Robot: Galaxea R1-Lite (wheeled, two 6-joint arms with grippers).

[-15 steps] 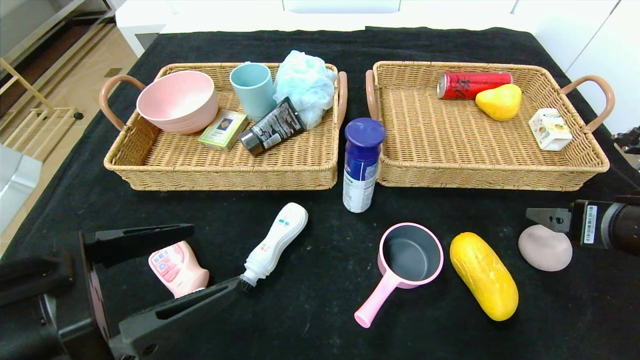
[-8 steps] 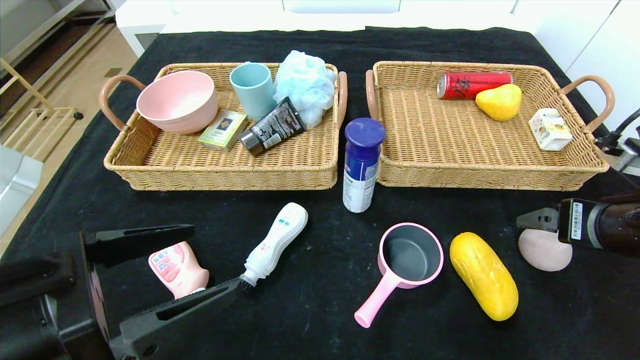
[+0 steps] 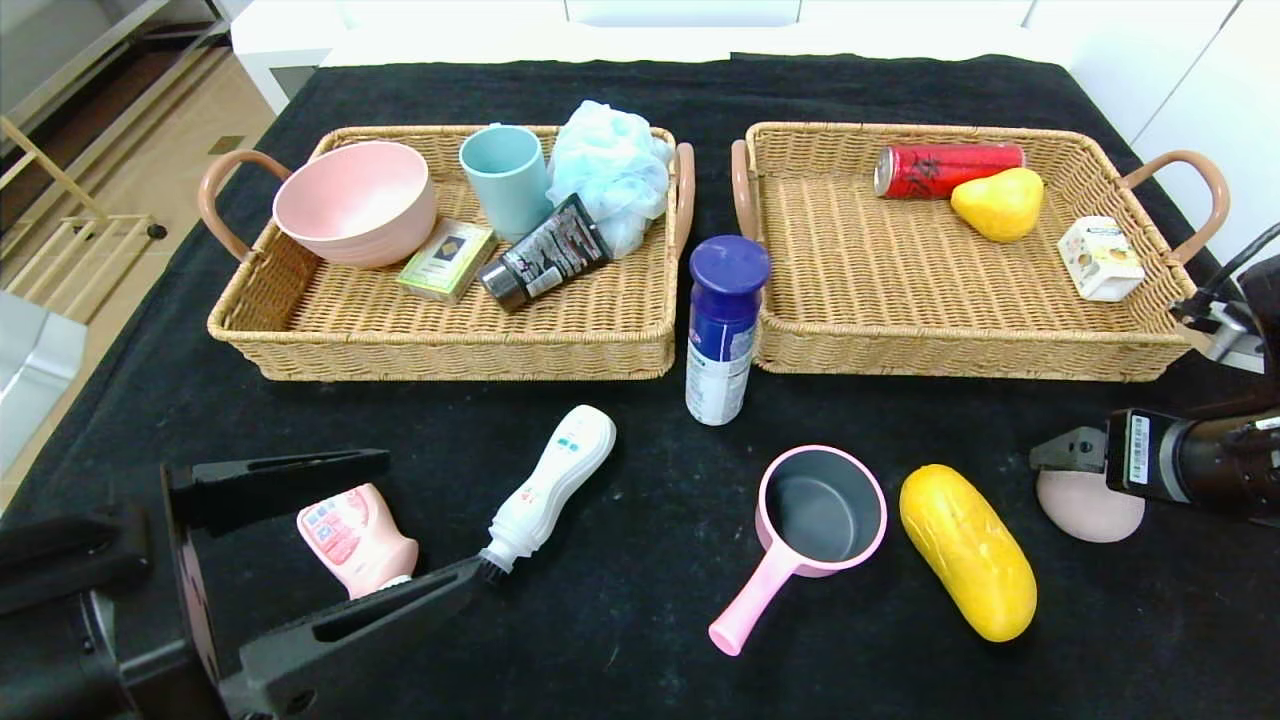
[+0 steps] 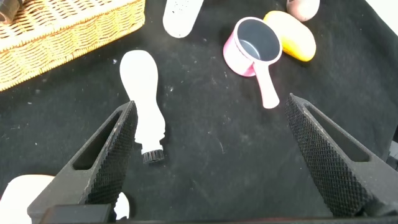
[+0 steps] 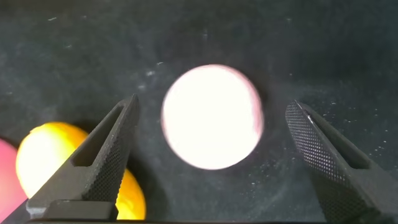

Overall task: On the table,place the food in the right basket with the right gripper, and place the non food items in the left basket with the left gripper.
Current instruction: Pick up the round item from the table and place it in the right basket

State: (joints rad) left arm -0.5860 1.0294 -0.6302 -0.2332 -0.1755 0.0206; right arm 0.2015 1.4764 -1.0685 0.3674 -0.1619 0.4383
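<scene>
While right hand (image 5: 208, 155) spreads over smooth egg-shaped lump (image 5: 212, 116), left hand (image 4: 214, 155) spread, woven baskets

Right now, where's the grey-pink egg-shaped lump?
In the head view the egg-shaped lump lies on the table at the robot's right, beside the yellow fruit, under the right gripper, whose open fingers straddle it.

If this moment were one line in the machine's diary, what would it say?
right pincer: open, over grey-pink lump | left pincer: open, near pink bottle | baskets: neither item in yet
</scene>
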